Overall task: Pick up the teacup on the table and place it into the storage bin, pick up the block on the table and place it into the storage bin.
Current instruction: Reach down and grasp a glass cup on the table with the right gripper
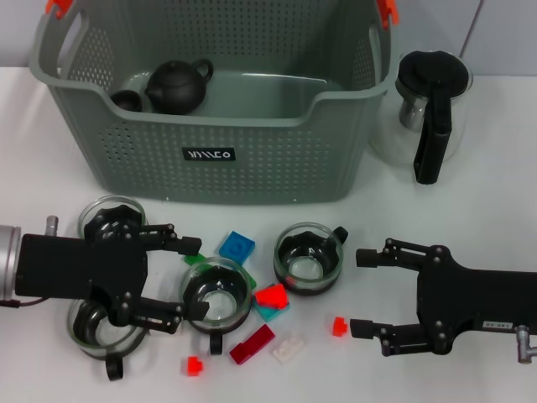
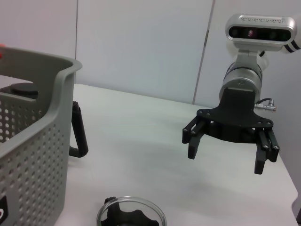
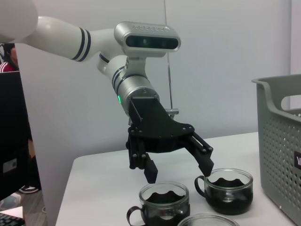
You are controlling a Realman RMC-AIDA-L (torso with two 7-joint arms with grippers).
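Grippers (image 1: 174,277) (image 1: 361,291) hover spread-fingered, facing inward over the teacups (image 1: 218,294).

The large grey-green perforated plastic storage bin (image 1: 218,143) has its far rim cut off by the head view's top edge. The left end effector (image 1: 172,277) partly hides three glass teacups with black inserts (image 1: 105,220) (image 1: 96,332). The bin's label lettering is only partly readable.

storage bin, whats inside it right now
Inside the storage bin, at its left end: a dark teapot and a small dark cup beside it. The near wall hides the floor's front strip.
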